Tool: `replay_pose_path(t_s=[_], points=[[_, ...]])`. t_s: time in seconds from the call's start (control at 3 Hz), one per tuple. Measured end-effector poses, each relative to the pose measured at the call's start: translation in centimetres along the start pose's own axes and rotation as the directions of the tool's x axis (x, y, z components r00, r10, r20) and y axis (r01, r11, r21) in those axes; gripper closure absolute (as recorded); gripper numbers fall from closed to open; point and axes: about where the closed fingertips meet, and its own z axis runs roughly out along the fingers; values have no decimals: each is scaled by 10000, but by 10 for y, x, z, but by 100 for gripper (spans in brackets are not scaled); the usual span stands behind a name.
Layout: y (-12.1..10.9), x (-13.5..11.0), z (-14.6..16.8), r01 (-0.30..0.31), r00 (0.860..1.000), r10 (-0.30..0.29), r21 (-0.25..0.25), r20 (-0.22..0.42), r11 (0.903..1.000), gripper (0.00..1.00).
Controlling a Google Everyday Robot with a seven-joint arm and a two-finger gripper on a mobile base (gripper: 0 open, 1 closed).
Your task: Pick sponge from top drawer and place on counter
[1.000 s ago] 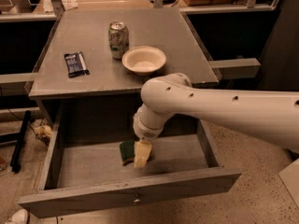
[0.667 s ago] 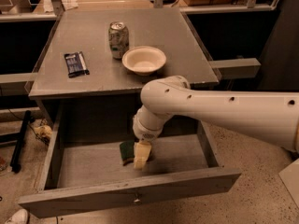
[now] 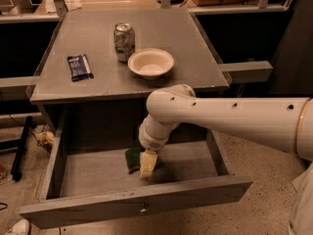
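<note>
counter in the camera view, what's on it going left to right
snack wrapper → soda can → bowl; below the counter, the gripper is down in the top drawer by the sponge

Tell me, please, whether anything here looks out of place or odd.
Nothing stands out: can and bowl upright on the counter, wrapper flat, gripper at the sponge in the open top drawer.

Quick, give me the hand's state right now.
Hand: down inside the open drawer, right at the sponge; open, closed or gripping cannot be told.
</note>
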Motion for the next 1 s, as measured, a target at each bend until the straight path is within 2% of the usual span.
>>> replay_pose_path(t_s=[0.33,0.67,1.0], points=[[-4,5,18,-88,10000,87,-194,-44,9998,0],[-4,5,18,-88,10000,87,-195,-44,9998,0],[-4,5,18,-87,10000,87,-196,-44,9998,14]])
